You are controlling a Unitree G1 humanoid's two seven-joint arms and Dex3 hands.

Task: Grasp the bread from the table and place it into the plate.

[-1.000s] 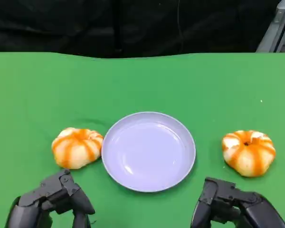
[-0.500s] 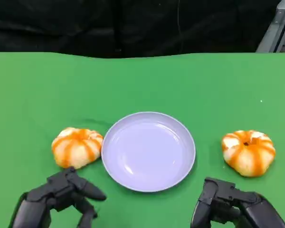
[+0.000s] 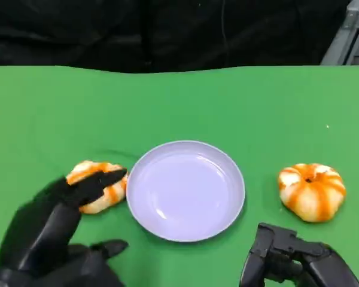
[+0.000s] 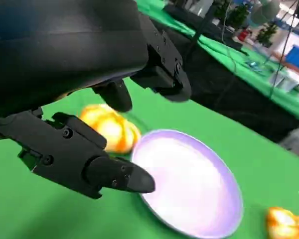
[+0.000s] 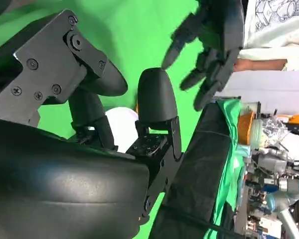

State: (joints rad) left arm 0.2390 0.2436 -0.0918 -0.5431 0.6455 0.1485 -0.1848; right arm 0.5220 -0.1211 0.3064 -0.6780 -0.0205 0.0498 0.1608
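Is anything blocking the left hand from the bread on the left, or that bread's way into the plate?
Nothing visible. The left hand reaches over the left bread with fingers spread, and that bread sits right beside the plate, no green cloth between them.

readable text: none in any view
person's shirt (image 5: 276,20): dark line-art print, upper right of the right wrist view, no letters legible
background clutter (image 5: 261,164): lower right of the right wrist view, too small and blurred to read any labels
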